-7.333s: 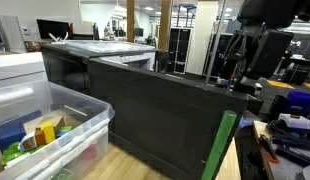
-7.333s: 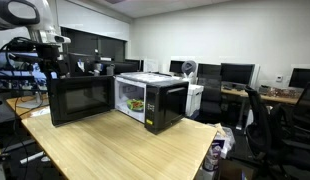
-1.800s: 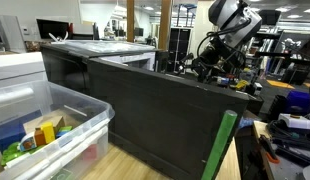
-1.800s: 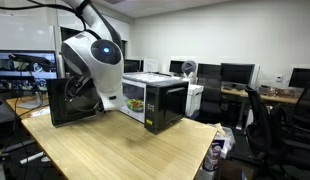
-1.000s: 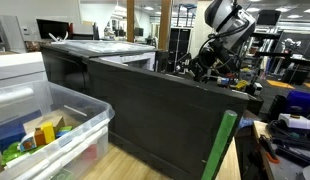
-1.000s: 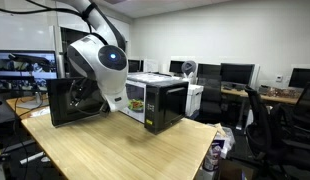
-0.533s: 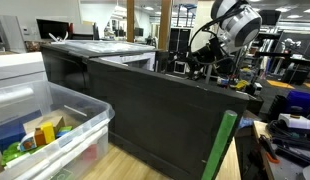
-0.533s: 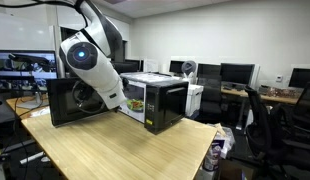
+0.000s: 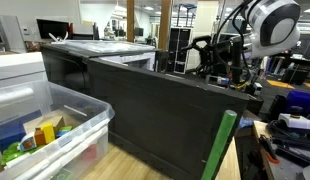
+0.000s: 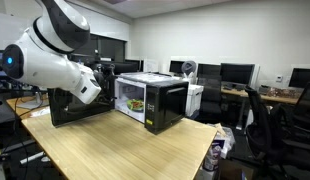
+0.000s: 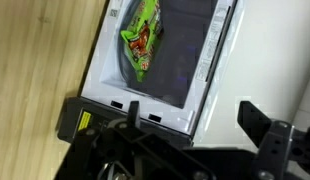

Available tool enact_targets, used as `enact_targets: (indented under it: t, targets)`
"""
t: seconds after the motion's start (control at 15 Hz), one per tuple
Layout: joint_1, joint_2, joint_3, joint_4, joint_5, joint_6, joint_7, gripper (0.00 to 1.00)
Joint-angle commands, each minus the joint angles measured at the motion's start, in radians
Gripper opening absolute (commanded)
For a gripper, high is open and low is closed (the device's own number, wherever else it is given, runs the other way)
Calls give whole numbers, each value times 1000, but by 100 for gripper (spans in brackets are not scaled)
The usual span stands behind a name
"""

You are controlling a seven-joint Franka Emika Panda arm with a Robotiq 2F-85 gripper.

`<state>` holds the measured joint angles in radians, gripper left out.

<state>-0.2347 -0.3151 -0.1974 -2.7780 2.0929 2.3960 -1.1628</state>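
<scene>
Bright overhead office light; wrist view soft, motion-blurred.

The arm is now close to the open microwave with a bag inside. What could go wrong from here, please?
1. The open tool hangs close to the microwave front. A careless move could knock its frame or push it along the table.
2. The arm passes right by the open door and may strike it.
3. The green bag lies flat inside, so the fingers might slip on it or crush it.
</scene>
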Motion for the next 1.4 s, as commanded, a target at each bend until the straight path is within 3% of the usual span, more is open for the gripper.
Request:
enact_targets:
  t: [0.0, 1.0, 1.33]
  targets:
    - [-36, -12, 40, -8, 43, -9, -42, 100]
    - [-40, -13, 55, 6, 88, -8, -87, 100]
    - [-71, 78, 27, 14, 104, -62, -127, 100]
